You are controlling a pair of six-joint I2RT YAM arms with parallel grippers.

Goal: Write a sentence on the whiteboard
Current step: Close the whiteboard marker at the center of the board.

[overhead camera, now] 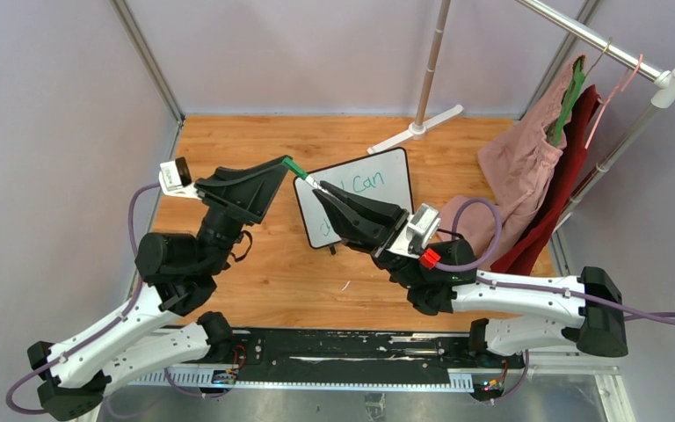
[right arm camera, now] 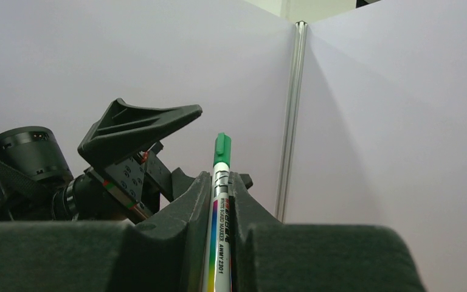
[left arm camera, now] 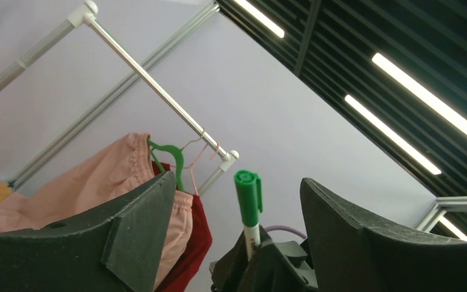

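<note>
The whiteboard (overhead camera: 385, 198) lies on the wooden table, tilted, in the top view. Of the green sentence only "Can" (overhead camera: 363, 183) reads clearly; my right arm covers the rest. My right gripper (overhead camera: 323, 193) (right arm camera: 220, 177) is shut on a whiteboard marker (right arm camera: 218, 234) and holds it above the board's left end. The marker's green cap (overhead camera: 294, 167) (left arm camera: 247, 198) is on and sticks out past the fingers. My left gripper (overhead camera: 281, 165) (left arm camera: 238, 182) is open, one finger on either side of the cap, neither touching it.
A clothes rack (overhead camera: 611, 53) stands at the right with a pink garment (overhead camera: 523, 163) and a red one (overhead camera: 571, 167) on hangers. Its white pole foot (overhead camera: 417, 128) rests behind the board. Purple walls close in the wooden table (overhead camera: 264, 272).
</note>
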